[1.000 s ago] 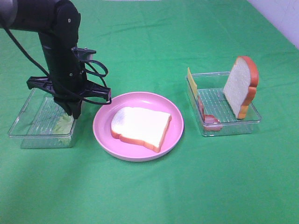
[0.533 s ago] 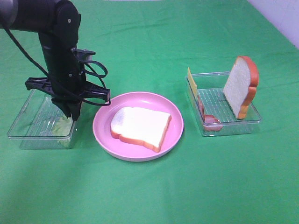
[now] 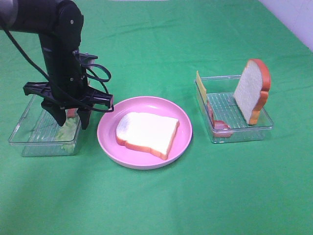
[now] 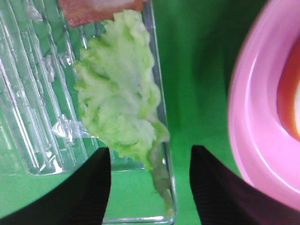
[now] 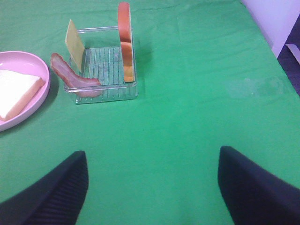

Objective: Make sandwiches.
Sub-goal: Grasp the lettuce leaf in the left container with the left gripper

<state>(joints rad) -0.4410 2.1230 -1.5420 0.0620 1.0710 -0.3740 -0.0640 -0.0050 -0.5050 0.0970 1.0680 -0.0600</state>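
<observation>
Opening over the clear tray point(image 3: 24, 132), the left end effector point(image 3: 72, 120) has spread its fingers. The lettuce point(image 4: 119, 89) lies loose below it, so that grab came away empty and needs a retry. The arm points straight down. A bread slice point(image 3: 146, 133) waits on the pink plate point(image 3: 183, 139). Cheese point(image 3: 200, 87), bacon point(image 3: 219, 125) and the second slice point(image 3: 252, 90) sit in the right-hand tray point(image 3: 239, 132). The right end effector point(image 5: 150, 187) hangs with fingers wide apart over bare worktop point(image 5: 187, 117).

AgileX Cobot Magic at work: the black, cable-draped left arm point(image 3: 61, 54) bends in from the upper left of the overhead view. Its wrist is turned so the left gripper point(image 3: 72, 120) points straight down, jaws parted and gripping nothing. The right gripper point(image 5: 152, 187), seen only by its own wrist camera, hangs with its dark fingers point(image 5: 51, 192) spread wide and empty.
</observation>
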